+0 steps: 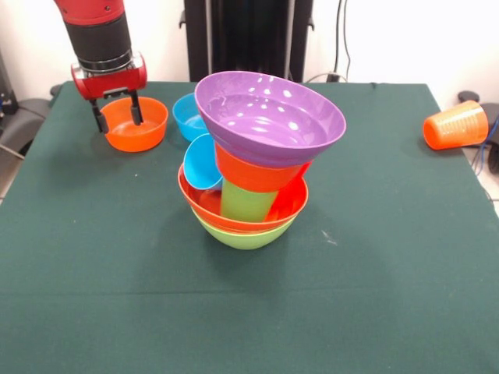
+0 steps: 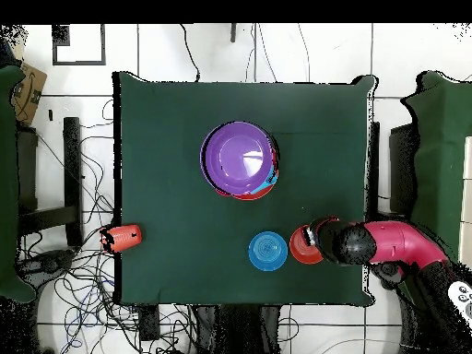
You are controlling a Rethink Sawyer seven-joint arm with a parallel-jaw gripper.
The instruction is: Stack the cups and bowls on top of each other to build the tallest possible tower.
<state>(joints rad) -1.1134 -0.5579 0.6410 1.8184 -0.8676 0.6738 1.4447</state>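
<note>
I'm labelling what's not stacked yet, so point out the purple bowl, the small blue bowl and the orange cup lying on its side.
purple bowl (image 1: 269, 117): front view, inside of its basin.
small blue bowl (image 2: 266, 251): overhead view, centre of the bowl.
orange cup (image 1: 455, 125): front view, middle of its side wall.

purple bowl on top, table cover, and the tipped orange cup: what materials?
Purple bowl: looks like glossy hard plastic; small bright light spots dot its inside. Table cover: seems a dark green matte cloth or felt, with no glare and a soft flat look. Orange cup: probably thin plastic, slightly see-through with faint ribbing; lying on its side.
</note>
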